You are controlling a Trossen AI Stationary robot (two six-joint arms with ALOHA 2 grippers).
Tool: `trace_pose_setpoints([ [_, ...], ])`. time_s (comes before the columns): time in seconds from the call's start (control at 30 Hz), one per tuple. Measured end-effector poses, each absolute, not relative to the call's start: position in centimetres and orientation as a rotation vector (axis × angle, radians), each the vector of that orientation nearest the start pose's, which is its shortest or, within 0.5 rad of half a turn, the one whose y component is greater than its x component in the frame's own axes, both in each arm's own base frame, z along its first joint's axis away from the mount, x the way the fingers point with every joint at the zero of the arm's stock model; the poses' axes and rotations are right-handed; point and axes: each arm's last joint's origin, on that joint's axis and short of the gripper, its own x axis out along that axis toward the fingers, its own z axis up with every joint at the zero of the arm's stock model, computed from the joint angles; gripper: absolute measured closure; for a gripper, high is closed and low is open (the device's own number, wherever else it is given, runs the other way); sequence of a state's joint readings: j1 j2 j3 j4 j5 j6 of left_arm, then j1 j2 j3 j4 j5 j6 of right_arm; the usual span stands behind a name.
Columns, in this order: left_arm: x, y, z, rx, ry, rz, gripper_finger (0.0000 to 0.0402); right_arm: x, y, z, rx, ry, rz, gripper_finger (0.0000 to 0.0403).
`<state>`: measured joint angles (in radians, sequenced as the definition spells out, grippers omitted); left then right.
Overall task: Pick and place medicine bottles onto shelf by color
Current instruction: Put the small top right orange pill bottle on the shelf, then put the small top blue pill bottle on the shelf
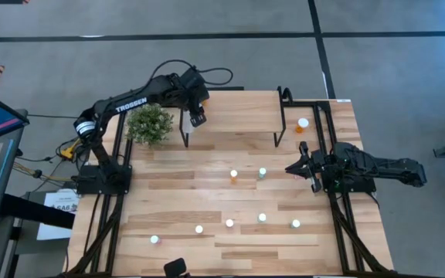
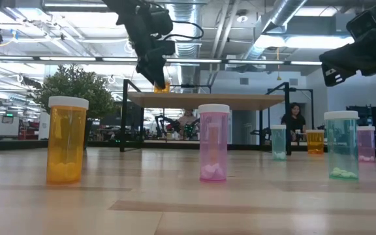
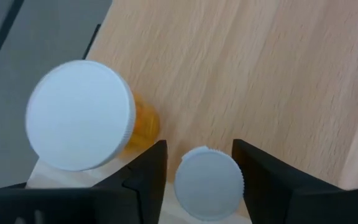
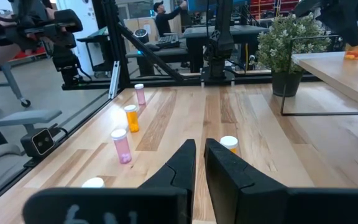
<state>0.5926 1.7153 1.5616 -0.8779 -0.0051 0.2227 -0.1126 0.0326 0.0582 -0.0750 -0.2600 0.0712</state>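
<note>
The shelf (image 1: 234,116) stands at the table's far side; it shows as a raised board in the low view (image 2: 207,99). My left gripper (image 1: 198,117) is over its far left corner, open around an orange medicine bottle (image 2: 162,85) with a white cap (image 3: 208,183). A second orange bottle (image 3: 82,118) stands on the shelf close beside it. My right gripper (image 1: 294,168) hovers shut and empty over the table's right side. Several bottles stand upright on the table, among them an orange one (image 2: 67,140), a pink one (image 2: 214,142) and a pale green one (image 2: 341,145). My left gripper has the orange bottle between its two fingers (image 3: 257,171), which come from above and point down, one on each side just below the cap's rim (image 3: 241,186). The bottle is upright. Whether its base touches the shelf top, I cannot tell.
A potted plant (image 1: 149,123) stands left of the shelf, close to my left arm. One orange bottle (image 1: 302,124) is at the shelf's right end. Two bottles (image 1: 233,176) (image 1: 262,173) stand mid-table and a row (image 1: 229,223) stands near the front edge. A person (image 2: 294,121) sits beyond the table.
</note>
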Motion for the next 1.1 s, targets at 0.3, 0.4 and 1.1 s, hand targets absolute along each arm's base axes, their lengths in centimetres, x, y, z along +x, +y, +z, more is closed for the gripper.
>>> trace_pose_setpoints([
  [0.3,29.1,19.6,31.7,-0.095,1.006,0.44,0.019,9.5,-0.3,17.4,0.08,0.054,0.146,0.0342],
  [0.4,28.7,19.4,32.6,-0.083,0.972,0.447,0.0186,9.5,-0.3,17.4,0.081,0.054,0.146,0.0342],
  [1.1,23.0,13.2,36.7,-0.081,0.431,0.305,0.0184,9.5,-0.3,17.4,0.081,0.054,0.146,0.0342],
])
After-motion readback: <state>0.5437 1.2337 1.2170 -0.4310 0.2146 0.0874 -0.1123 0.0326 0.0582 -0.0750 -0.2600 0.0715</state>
